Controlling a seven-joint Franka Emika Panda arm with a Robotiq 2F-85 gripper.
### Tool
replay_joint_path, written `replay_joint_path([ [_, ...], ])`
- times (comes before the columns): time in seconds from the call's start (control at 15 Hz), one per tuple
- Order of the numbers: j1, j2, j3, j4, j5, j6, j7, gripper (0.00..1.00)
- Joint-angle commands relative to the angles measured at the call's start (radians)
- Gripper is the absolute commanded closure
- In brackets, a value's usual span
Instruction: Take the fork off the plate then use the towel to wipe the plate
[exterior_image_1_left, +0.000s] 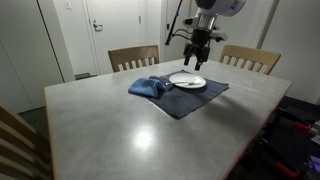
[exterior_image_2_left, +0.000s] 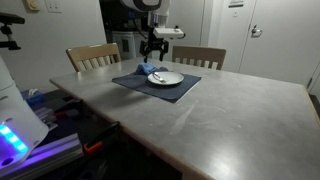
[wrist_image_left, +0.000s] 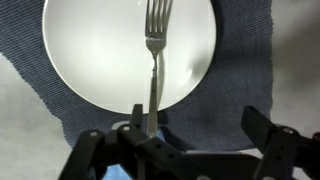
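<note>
Claw (exterior_image_1_left: 197, 56) wide open, empty, hovering over plate (exterior_image_1_left: 187, 81); fork (wrist_image_left: 155, 50) lies on plate just below it.

The bench (exterior_image_1_left: 130, 135) carried one plate (exterior_image_1_left: 187, 80), one fork (wrist_image_left: 154, 50), one blue towel (exterior_image_1_left: 148, 88) and one dark mat (exterior_image_1_left: 196, 101). One gripper (exterior_image_1_left: 197, 62) was in view. An exterior view showed three wooden chairs: a far-edge chair (exterior_image_1_left: 133, 58), a second far-edge chair (exterior_image_1_left: 250, 60) and a near-corner chair (exterior_image_1_left: 16, 140).
</note>
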Motion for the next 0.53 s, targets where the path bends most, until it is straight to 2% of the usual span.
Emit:
replay_joint_path([
  [0.0,-0.044,0.036,0.041,0.000,0.002,-0.003,-0.014,0.00],
  [0.47,-0.039,0.044,0.060,0.002,-0.008,0.006,0.015,0.00],
])
